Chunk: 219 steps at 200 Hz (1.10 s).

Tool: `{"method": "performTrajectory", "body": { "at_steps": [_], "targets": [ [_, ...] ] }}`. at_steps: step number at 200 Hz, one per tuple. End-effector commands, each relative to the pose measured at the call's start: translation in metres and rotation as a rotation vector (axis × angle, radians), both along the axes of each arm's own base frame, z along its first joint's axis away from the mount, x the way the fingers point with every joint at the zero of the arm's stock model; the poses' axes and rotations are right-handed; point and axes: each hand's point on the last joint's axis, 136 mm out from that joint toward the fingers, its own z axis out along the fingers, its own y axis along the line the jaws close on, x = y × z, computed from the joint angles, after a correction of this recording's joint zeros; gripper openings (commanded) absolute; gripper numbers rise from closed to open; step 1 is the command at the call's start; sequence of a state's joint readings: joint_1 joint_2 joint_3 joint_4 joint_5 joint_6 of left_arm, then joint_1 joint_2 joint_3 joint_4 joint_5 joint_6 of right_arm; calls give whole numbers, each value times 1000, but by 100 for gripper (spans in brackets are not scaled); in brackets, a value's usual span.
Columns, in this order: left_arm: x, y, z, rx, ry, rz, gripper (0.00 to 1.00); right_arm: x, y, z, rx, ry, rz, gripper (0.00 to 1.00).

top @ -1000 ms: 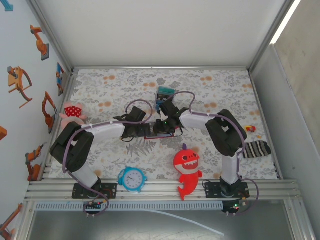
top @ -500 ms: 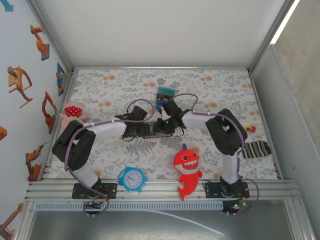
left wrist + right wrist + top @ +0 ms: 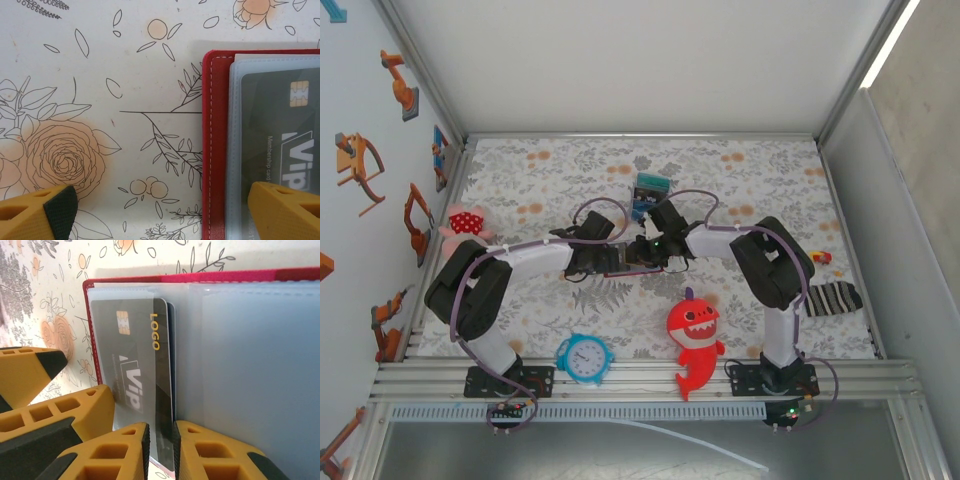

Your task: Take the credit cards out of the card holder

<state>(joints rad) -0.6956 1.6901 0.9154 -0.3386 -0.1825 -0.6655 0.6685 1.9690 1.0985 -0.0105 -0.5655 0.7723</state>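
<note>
Card (image 3: 134, 345) sits in wallet (image 3: 200, 276), not yet pinched at six o'clock by right gripper (image 3: 160, 442); left gripper (image 3: 160, 197) spreads wide

Left end effector (image 3: 160, 212), right end effector (image 3: 161, 440) crowd card holder (image 3: 209, 125); far-right table (image 3: 765, 178) occupied.

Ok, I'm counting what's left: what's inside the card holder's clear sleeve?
A dark VIP card sits in the card holder sleeve; a second card peeks out behind it, its face covered.
</note>
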Motion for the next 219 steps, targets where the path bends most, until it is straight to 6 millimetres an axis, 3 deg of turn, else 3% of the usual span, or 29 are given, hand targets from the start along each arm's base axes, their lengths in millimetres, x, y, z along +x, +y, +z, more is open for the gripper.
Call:
{"method": "performTrajectory", "body": {
  "at_steps": [1,92,108,187,219],
  "targets": [
    [-27,20,-28,91,136,-14,90,-6,3,-13,34,39,0,19],
    [-26,15,-28,73,135,-19,90,-7,5,-20,70,57,10,15],
    [-26,16,-28,75,133,-16,90,-7,5,-23,65,61,5,0],
    [-24,24,-20,100,111,2,91,1,-28,-17,-62,-1,-45,0],
    [-24,27,-19,114,107,4,91,5,-31,-7,-75,-33,-49,0]
  ]
}}
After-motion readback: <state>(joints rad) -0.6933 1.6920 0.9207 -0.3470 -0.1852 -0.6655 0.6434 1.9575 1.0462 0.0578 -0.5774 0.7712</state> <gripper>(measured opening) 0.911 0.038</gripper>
